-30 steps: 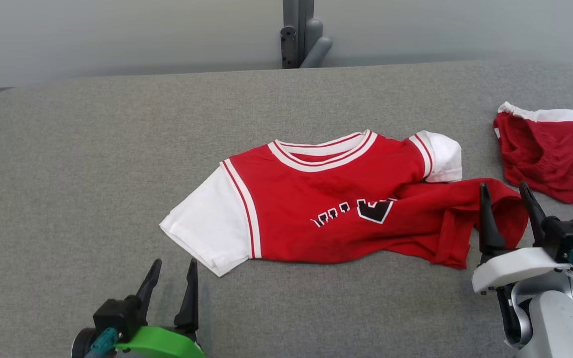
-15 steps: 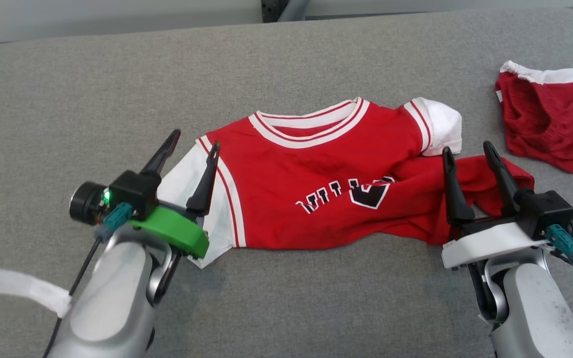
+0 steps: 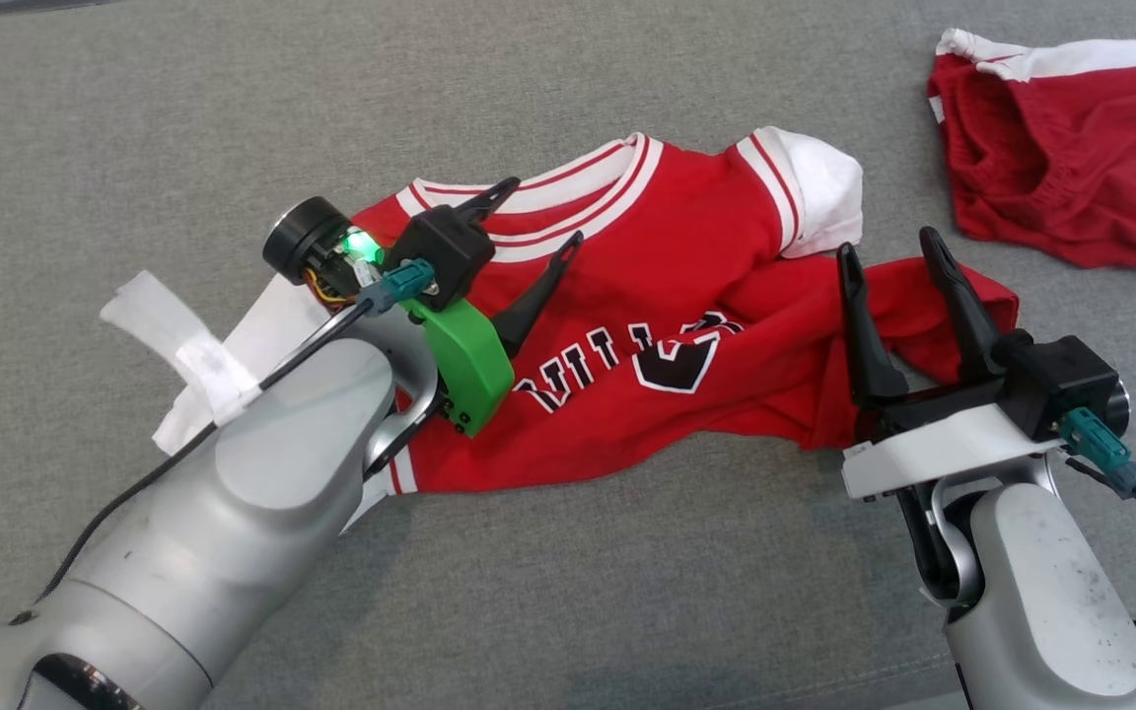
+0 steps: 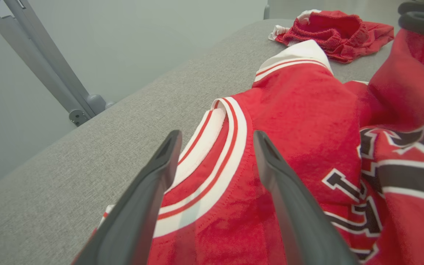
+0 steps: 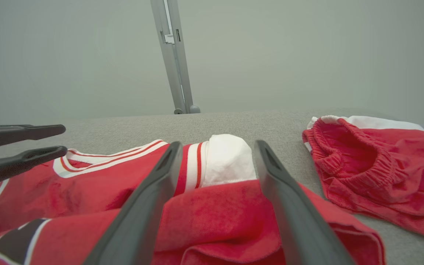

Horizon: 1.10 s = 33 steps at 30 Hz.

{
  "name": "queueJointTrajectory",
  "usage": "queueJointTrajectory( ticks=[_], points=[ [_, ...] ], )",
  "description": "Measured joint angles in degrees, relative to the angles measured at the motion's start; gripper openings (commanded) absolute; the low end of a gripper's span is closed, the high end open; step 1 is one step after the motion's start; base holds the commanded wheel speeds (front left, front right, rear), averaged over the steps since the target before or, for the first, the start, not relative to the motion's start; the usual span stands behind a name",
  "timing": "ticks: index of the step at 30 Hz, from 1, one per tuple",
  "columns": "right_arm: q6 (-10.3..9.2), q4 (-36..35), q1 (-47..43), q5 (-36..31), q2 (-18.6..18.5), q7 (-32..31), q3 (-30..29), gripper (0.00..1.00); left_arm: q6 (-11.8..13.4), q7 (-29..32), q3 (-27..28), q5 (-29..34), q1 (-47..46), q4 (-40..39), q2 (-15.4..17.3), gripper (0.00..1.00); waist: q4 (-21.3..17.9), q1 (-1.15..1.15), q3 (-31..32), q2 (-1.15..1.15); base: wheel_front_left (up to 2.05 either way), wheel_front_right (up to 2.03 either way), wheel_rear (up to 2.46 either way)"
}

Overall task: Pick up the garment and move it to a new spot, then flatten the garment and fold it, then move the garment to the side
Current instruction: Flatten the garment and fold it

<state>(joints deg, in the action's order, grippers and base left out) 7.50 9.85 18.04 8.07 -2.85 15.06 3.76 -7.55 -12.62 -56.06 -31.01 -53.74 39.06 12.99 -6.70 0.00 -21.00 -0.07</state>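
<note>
While both grippers stand with their fingers spread wide and grip nothing, the red jersey [image 3: 686, 296] lies front-up near the middle of the grey padded table [image 3: 134, 118], with its striped collar [image 3: 607, 182] toward 12 o'clock in the head view.

The left gripper [image 3: 545, 212] is over the collar at the jersey's 10 o'clock corner, fingers pointing toward 2 o'clock. In the left wrist view the collar band runs between the two fingers. Whether they touch the cloth cannot be told. The left forearm covers much of the near white sleeve [image 3: 172, 432], whose corner shows at 8 o'clock.

The right gripper [image 3: 884, 242] is at the jersey's 3 o'clock end, fingers pointing to 12 o'clock above the bunched hem [image 3: 972, 296], where the lower body is folded over itself in a thick ridge. In the right wrist view the far white sleeve [image 5: 228, 160] shows between the fingers, beyond that ridge.

A pair of red shorts [image 3: 1051, 197] lies at 2 o'clock, apart from the jersey, with a strip of bare table between them. That side is the tight one.

Bare grey cloth runs wide from 9 round to 12 o'clock, and a broad band lies free along 6 o'clock. The table's far edge shows in the wrist views, with a grey post [image 5: 173, 55] behind it against a pale wall.
</note>
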Motion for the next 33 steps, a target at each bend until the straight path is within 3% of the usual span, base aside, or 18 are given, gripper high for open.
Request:
queueJointTrajectory(
  ticks=[7,13,14,15,29,32,33],
  points=[
    [0.0,-1.05,1.21,0.98,0.0,0.0,1.6,1.0,0.0,1.72,-10.72,-9.04,-6.54,4.35,0.69,1.0,-2.71,0.0,-1.72,0.0,0.0,0.0,0.0],
    [0.0,-1.69,1.27,1.52,0.01,0.0,2.21,1.0,0.0,1.46,-14.72,-14.67,-8.37,8.72,0.09,0.98,-4.82,0.0,-2.99,0.0,0.0,0.0,0.0],
    [0.0,-1.78,1.27,1.54,0.01,0.0,2.12,1.0,0.01,1.33,-15.17,-14.89,-8.87,9.2,-0.02,0.45,-5.03,0.0,-3.2,0.0,0.0,0.0,0.0],
    [0.0,-1.82,1.28,1.63,0.01,0.0,2.09,1.0,0.01,0.83,-15.67,-14.85,-9.3,9.5,-0.05,0.0,-5.23,0.0,-3.39,0.0,0.0,0.0,0.0],
    [0.0,-1.81,1.34,2.23,0.01,0.0,0.77,1.0,0.0,2.36,-17.25,-16.84,-9.39,10.39,-0.4,0.0,-5.88,0.0,-4.01,0.0,0.0,0.0,0.0],
    [0.0,-1.58,1.33,2.3,0.01,0.0,0.68,1.0,0.0,1.97,-17.27,-16.86,-9.67,9.79,-0.45,0.49,-5.74,0.0,-3.68,0.0,0.0,0.0,0.0],
    [0.0,-1.51,1.33,2.36,0.01,0.0,0.65,1.0,0.01,1.98,-17.27,-16.88,-9.92,9.5,-0.49,1.0,-5.69,0.0,-3.54,0.0,0.0,0.0,0.0]
  ],
)
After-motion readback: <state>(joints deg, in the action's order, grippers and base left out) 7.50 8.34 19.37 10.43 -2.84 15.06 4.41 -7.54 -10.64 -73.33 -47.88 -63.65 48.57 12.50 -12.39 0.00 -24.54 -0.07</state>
